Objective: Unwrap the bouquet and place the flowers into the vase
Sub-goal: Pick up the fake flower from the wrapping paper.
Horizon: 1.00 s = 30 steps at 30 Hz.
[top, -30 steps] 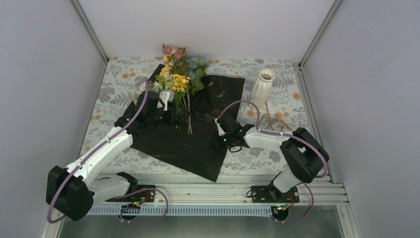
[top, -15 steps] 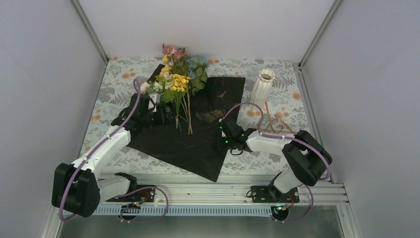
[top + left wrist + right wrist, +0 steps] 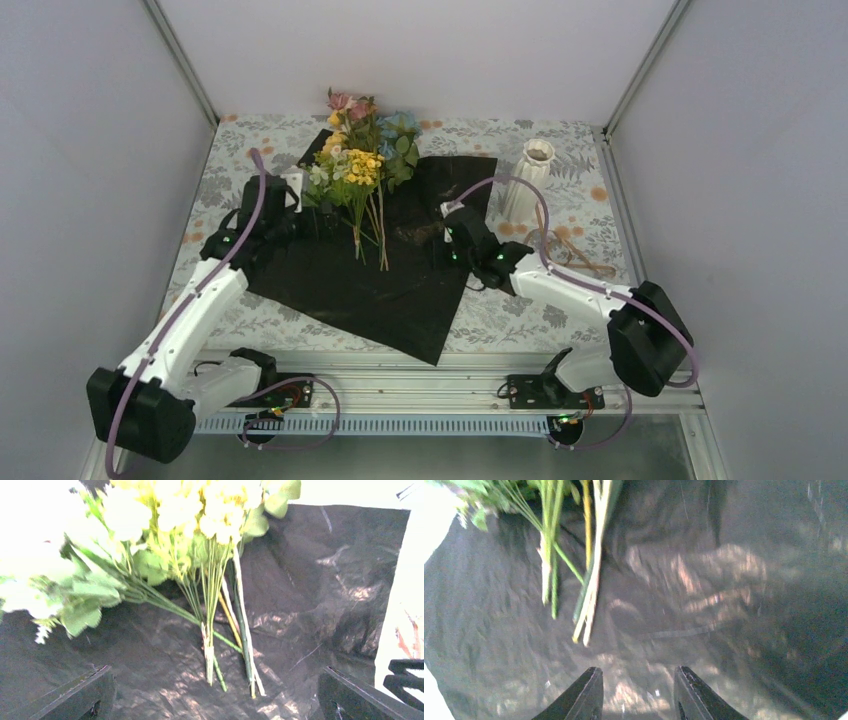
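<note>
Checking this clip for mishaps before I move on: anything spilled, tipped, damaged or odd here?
Nothing is tipped or spilled. The vase stands upright, the flowers lie on the opened black sheet. Only oddity: a loose tan cord lying on the tablecloth beside the vase.

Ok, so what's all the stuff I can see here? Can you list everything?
flowers: one bunch, blue, pink, yellow and white with green stems, lying on the sheet's far part
black sheet: one, black, spread open mid-table
vase: one, white, upright at far right
string: one thin piece, brown, on the cloth by the vase
tablecloth: one, pale with orange-and-grey print, covering the table
left fingers: two, black, wide open, left of the stems
right fingers: two, black, open, over the sheet
</note>
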{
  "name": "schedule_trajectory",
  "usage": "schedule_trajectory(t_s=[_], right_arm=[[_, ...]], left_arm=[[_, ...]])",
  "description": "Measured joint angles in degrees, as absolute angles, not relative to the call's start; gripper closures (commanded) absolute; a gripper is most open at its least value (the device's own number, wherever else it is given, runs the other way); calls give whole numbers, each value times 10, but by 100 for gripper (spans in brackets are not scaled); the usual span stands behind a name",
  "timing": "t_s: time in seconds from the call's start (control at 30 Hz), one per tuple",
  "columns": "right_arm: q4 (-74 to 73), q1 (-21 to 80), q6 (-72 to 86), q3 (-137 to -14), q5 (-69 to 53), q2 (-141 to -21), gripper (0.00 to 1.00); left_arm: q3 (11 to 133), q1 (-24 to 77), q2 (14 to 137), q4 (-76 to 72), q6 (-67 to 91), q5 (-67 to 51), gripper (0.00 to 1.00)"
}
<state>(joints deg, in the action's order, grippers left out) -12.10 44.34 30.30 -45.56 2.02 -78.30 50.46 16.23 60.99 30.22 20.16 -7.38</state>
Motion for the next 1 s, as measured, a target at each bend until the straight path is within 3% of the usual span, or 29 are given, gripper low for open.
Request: schedule_trajectory(t_s=[0.2,0.53,0.77,1.0], right_arm=[[-82,429,267,-555,32,-849,63],[-38,373,227,-705,46,-1079,67],[-37,326,228,-730,61,-1174,69],[-36,315,235,-728,66,-1184,69]], left_arm=[[530,163,551,332,157,-40,0],[497,163,503,341,127,-19,0],[493,163,500,339,124,-17,0],[492,163,488,339,124,-17,0]])
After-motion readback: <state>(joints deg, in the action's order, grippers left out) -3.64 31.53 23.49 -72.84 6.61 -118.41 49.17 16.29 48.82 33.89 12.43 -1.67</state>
